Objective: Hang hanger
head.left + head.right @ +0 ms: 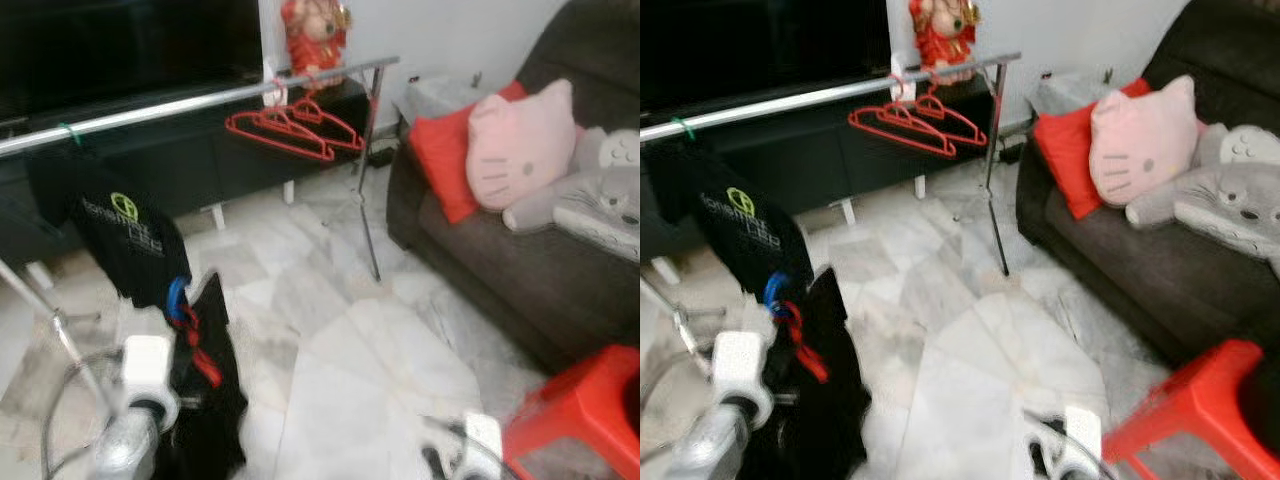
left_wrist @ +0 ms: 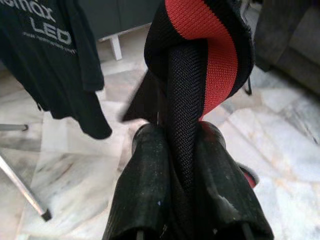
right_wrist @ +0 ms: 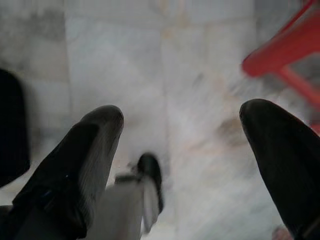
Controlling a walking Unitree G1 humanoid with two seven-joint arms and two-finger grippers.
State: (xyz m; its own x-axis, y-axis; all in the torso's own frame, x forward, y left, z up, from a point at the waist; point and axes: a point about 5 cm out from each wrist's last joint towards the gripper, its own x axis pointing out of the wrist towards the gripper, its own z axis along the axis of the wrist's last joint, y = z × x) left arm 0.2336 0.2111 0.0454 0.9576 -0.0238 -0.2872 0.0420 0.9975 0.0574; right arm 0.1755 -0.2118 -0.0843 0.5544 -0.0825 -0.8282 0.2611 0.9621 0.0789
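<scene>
My left gripper (image 2: 182, 135) is shut on the black and red knit collar (image 2: 200, 45) of a black garment (image 1: 208, 390), which hangs from it low on the left. A blue hanger hook (image 1: 177, 297) sticks up at the top of that garment. Beyond it a silver clothes rail (image 1: 200, 103) runs across the room. On the rail hang a black printed T-shirt (image 1: 125, 235) at the left and several empty red hangers (image 1: 292, 130) near the right end. My right gripper (image 3: 182, 115) is open over the marble floor, low on the right.
A dark sofa (image 1: 520, 270) with a red cushion (image 1: 445, 160), a pink cat pillow (image 1: 520, 145) and grey plush toys stands at the right. A red plastic stool (image 1: 580, 410) is by my right arm. A black TV cabinet (image 1: 180, 160) stands behind the rail. The rail's leg (image 1: 368, 210) is mid-floor.
</scene>
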